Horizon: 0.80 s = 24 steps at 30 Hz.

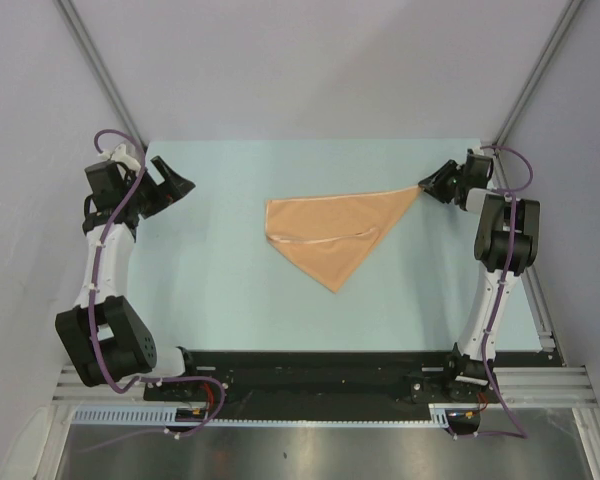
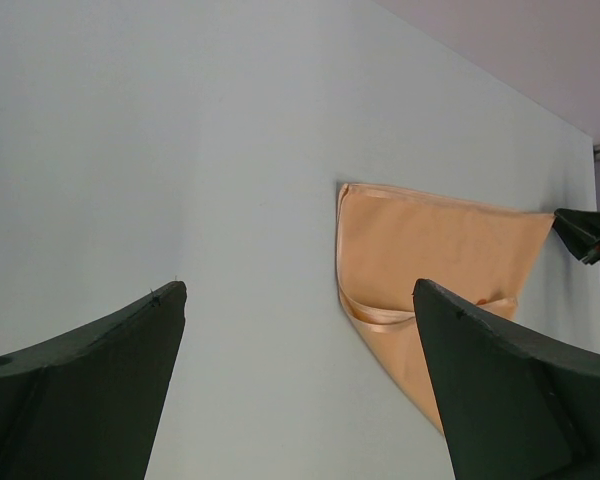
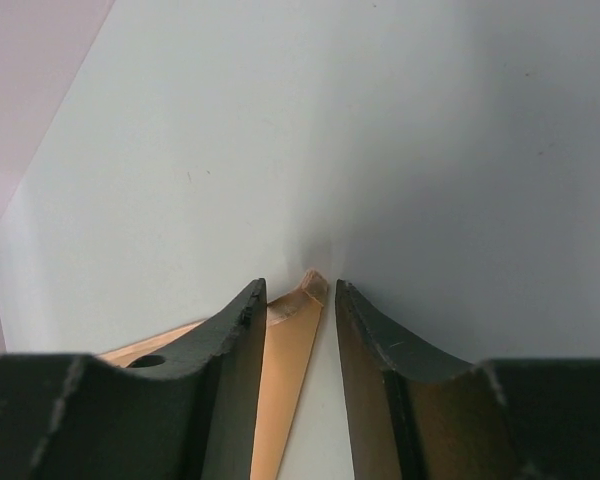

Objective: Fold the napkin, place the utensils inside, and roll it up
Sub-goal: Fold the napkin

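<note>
Robot lab cell: plain grey walls (image 1: 310,60), aluminium frame (image 1: 100,70), arms (image 1: 105,270) bolted to rail (image 1: 550,385), pale-blue surface (image 1: 220,290).

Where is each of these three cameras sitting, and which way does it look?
Top: fixed above and behind, looking down on table and napkin; both arms show.
Left wrist: on the left arm, facing across the table toward the napkin; its wide-open jaws show.
Right wrist: on the right arm, facing the napkin's corner, which lies between its jaws.
Shared: all see the napkin.

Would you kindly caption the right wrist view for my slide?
Right fingers straddle a corner of the peach napkin on the table.
</note>
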### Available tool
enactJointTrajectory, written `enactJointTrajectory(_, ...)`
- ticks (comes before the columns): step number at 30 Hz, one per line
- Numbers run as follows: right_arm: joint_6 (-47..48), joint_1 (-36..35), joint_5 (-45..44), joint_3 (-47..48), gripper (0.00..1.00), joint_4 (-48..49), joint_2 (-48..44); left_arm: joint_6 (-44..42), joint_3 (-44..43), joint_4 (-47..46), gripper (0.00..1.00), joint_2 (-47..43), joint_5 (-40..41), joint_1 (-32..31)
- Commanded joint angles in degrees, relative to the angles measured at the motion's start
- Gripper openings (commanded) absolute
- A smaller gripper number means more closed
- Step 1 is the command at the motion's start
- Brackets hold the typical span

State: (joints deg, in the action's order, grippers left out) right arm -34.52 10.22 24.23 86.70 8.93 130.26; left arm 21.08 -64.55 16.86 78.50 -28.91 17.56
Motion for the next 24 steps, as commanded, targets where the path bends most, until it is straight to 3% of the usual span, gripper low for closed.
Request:
enactJointTrajectory(1,0.6,-0.9,-1.6,2.0,0.36,-5.3,0.7,1.0,-0.6,-1.6,1.0,0.1,-1.6,0.6)
enactJointTrajectory(11,1.0,-1.6,-4.7,5.8,0.18,-10.7,2.2,1.3,-0.6,-1.8,1.0,0.3,-2.2,1.1)
enactJointTrajectory(14,1.7,-2.0,-4.5,6.4,0.08,-10.4,2.3,1.3,-0.6,-1.8,1.0,0.3,-2.4,1.2)
enactJointTrajectory(15,1.8,-2.1,-4.1,6.3,0.0,-10.1,2.2,1.3,-0.6,-1.8,1.0,0.3,-2.4,1.2)
enactJointTrajectory(24,-1.7,-3.5,6.1,-0.8,0.0,5.6,-7.9,1.4,-0.5,-2.0,1.0,0.1,-3.0,1.9)
